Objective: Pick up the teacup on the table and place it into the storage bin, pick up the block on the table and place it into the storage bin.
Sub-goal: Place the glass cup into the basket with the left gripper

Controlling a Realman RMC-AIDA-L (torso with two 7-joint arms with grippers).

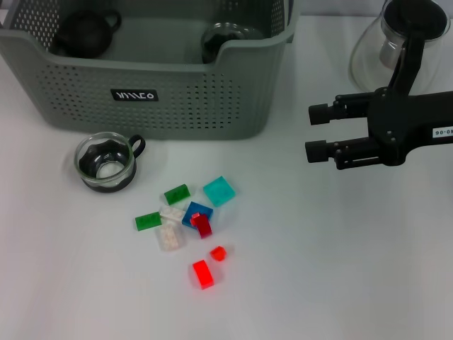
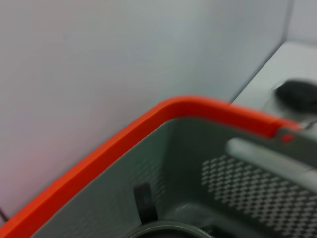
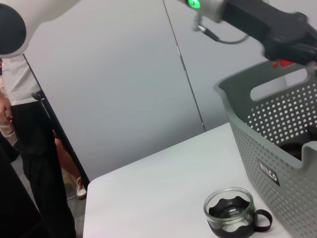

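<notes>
Red block [image 1: 202,274], nearest the counter's [image 1: 340,269] front edge, lies with other bricks beside the glass teacup [image 1: 107,162], which stands just before the storage bin [image 1: 152,94]. Right claw [image 1: 312,132] hovers well apart toward the right edge, parted and empty; approaching the cup's rim squarely seems wisest. Left claw unseen.

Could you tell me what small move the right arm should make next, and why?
Probably sweep the open right claw toward the robot's left and down to the teacup. The cup still stands upright on the table in front of the storage bin, untouched, and the claw hovers well away from it.
</notes>
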